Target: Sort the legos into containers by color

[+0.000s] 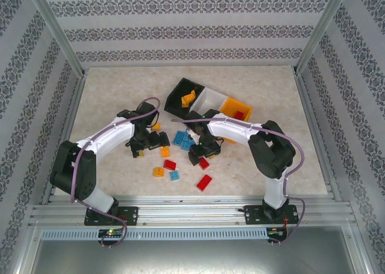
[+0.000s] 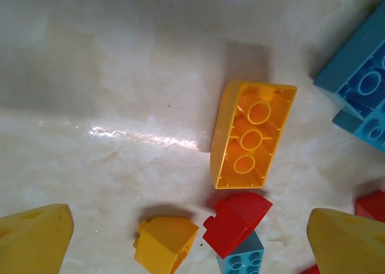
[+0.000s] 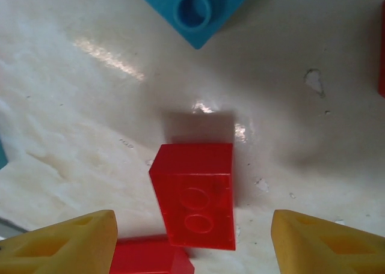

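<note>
Sorting looks barely begun: few legos [image 1: 204, 182] in the containers [image 1: 210, 98], most loose; left gripper [image 2: 189, 220] and right gripper [image 3: 192, 217] stand spread, empty.

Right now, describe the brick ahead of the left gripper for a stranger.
Find the open left gripper. Beyond its fingers lies a long orange-yellow brick, underside up, three round tubes showing; the nearer yellow piece and red piece are small.

Bright, even light from above. Glare streaks cross the glossy worktop [image 2: 138, 136] in both wrist views; a soft shadow lies beyond the red brick [image 3: 195, 196].
</note>
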You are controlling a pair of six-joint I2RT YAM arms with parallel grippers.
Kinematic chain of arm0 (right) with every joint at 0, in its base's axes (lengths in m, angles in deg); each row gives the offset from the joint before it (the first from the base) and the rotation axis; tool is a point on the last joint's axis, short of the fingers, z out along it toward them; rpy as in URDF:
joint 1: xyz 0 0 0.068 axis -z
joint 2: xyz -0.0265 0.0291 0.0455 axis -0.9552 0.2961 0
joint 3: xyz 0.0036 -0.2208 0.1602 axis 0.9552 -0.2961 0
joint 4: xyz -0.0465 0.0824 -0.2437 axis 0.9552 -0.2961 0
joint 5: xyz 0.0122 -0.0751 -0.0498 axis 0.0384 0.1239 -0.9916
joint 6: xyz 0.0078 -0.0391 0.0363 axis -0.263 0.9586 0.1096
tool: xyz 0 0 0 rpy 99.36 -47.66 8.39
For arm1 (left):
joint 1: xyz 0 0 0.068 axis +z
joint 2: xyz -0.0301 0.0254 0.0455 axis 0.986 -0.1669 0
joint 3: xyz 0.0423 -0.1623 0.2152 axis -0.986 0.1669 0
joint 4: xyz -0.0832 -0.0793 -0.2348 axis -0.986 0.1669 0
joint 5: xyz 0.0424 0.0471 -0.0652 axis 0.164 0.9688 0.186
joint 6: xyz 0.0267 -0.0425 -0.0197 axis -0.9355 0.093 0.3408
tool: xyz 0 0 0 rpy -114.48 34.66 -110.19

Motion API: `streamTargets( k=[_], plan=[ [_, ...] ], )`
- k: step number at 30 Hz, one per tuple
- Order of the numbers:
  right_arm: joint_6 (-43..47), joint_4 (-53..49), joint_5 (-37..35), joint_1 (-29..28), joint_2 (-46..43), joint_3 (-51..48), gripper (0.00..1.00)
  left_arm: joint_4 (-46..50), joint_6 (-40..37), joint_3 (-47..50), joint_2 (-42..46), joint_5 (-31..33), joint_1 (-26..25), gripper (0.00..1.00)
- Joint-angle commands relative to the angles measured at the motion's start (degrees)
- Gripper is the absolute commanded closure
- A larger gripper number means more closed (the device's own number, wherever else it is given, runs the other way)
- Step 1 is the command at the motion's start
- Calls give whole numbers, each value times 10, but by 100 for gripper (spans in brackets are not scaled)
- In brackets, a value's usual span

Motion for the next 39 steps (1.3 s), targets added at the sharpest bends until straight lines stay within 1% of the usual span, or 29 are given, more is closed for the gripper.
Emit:
streamTargets(
  k=[1, 5, 9, 11, 15, 18, 20, 26, 31, 35, 39],
  plan=[
    [11, 4, -14, -5, 18, 12, 32, -18, 15, 13, 11, 3, 0, 0],
    [8, 11, -14, -9, 30, 7, 34, -27, 21, 14, 4, -3, 0, 0],
    [0, 10, -33, -12, 45, 6, 37, -30, 22, 5, -11, -7, 0, 0],
    [-6, 9, -49, -11, 49, 6, 43, -31, 25, 1, -15, -9, 0, 0],
    [-13, 9, -60, -5, 38, 8, 55, -32, 25, -7, -24, -10, 0, 0],
    [-16, 10, -68, 3, 18, 11, 60, -30, 23, -16, -31, -10, -1, 0],
    [-21, 8, -66, 14, 3, 16, 62, -29, 23, -22, -36, -10, 0, 0],
    [-47, -2, -32, 79, -47, 50, 65, -17, 10, -55, -54, -5, 0, 0],
    [-68, -11, -22, 161, -74, 103, 66, -4, -6, -83, -73, -4, 0, 0],
    [-76, -9, -47, 216, -60, 144, 67, -3, -10, -94, -86, -10, 0, 0],
    [-89, -3, -56, 258, -15, 183, 67, -1, -14, -101, -98, -16, -1, 0]
  ],
)
